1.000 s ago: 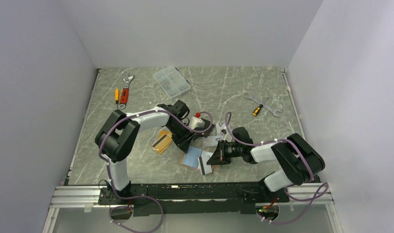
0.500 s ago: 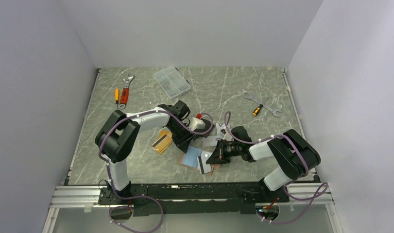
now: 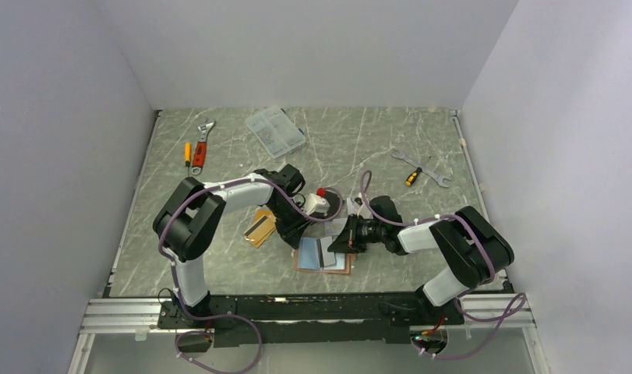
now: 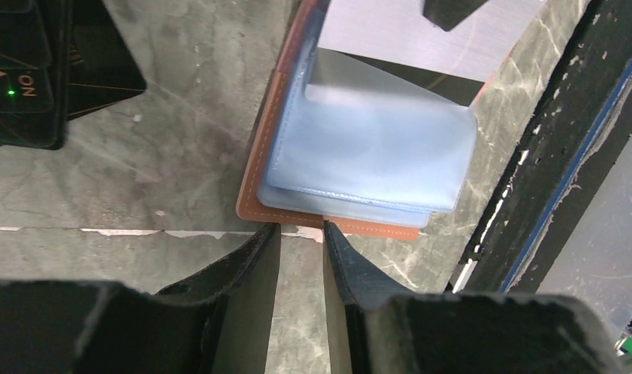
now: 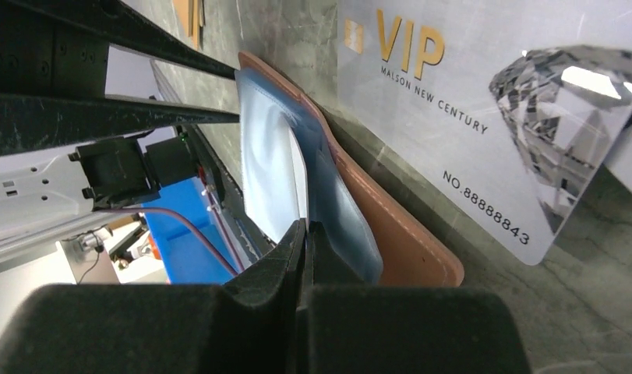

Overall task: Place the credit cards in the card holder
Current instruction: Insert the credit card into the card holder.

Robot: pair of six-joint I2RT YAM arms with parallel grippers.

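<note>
The card holder (image 3: 320,257) lies open in front of both arms, pink outside and pale blue inside (image 4: 359,156). My right gripper (image 3: 337,243) (image 5: 305,226) is shut on a thin silver-grey credit card (image 5: 297,183), whose far end sits in the blue pocket (image 4: 375,82). My left gripper (image 3: 297,236) (image 4: 301,227) has its jaws a narrow gap apart, nothing between them, tips at the holder's pink edge. A silver VIP card (image 5: 453,101) lies flat beside the holder. An orange-gold card with a dark stripe (image 3: 259,227) lies to the left.
A black flat piece (image 4: 79,70) lies by the left arm. A clear compartment box (image 3: 275,131) stands at the back. An adjustable wrench and screwdriver (image 3: 199,148) lie back left, a wrench and a screwdriver (image 3: 420,170) back right. The metal rail (image 3: 297,308) borders the near edge.
My right gripper has moved toward the back with its card, from lying over the holder's near side to standing in the blue pocket. The left jaws have narrowed. The holder has shifted slightly.
</note>
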